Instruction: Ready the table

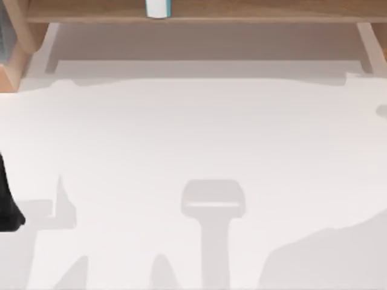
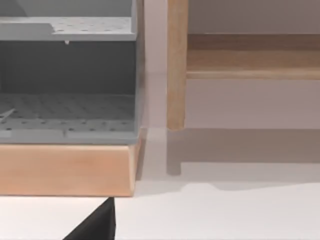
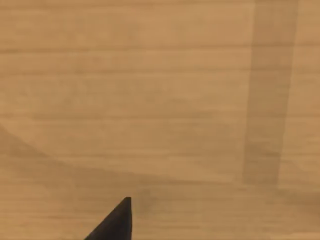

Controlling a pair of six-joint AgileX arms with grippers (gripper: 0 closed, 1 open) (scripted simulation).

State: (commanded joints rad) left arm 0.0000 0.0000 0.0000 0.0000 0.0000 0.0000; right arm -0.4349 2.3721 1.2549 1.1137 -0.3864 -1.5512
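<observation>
The table (image 1: 199, 139) is a broad, plain white top that spreads across the top view, crossed by soft grey shadows. A dark part of my left arm (image 1: 6, 202) juts in at its left edge. In the left wrist view, a black part of my left gripper (image 2: 97, 226) hovers over the white table (image 2: 225, 215), near a wooden base. A black part of my right gripper (image 3: 116, 224) hangs close above a light wooden surface (image 3: 150, 100). Nothing is seen held by either gripper.
A wooden shelf (image 1: 242, 12) runs along the table's far edge, with a white and blue object (image 1: 158, 8) on it. A grey perforated rack (image 2: 65, 110) on a wooden base (image 2: 65, 170) stands at the far left, beside a wooden post (image 2: 176, 65).
</observation>
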